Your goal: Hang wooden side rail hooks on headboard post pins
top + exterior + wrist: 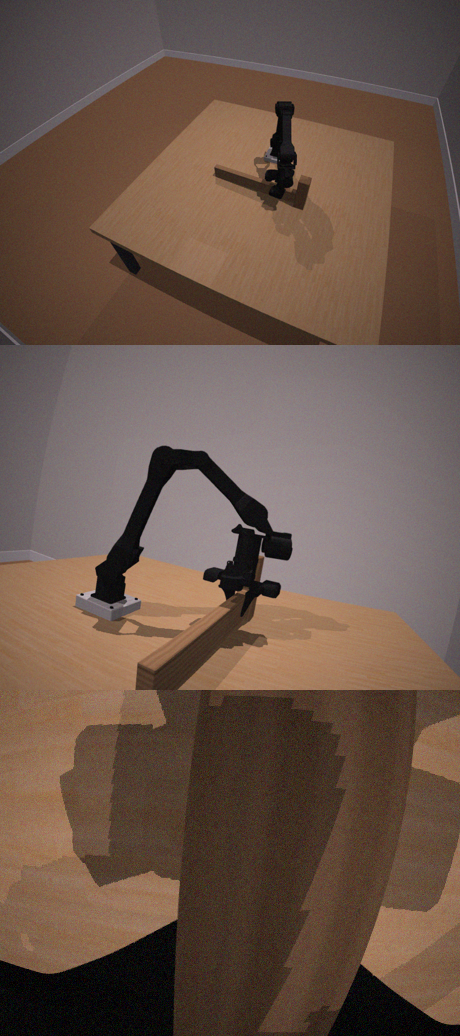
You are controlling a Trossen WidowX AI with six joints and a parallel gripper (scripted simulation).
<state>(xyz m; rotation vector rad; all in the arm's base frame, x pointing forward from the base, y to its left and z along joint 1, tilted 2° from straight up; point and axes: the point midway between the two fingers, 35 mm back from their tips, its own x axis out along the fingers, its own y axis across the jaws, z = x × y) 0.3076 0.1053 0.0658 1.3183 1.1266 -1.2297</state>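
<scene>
The long wooden side rail (237, 177) (193, 636) (279, 866) lies across the table and runs up to the upright headboard post (303, 190) (259, 567). My gripper (278, 190) (237, 601) is shut on the rail near its post end, fingers straddling the rail from above. The rail's far end (148, 673) rests on the table. The steel hooks, the pins and the post's slot are hidden behind the gripper and the rail. In the wrist view the rail fills the middle, with dark finger shapes at the bottom corners.
The arm's grey base (270, 155) (107, 604) stands on the wooden table (185, 222) (334, 649) behind the rail. The table's edges drop to a brown floor (74, 148).
</scene>
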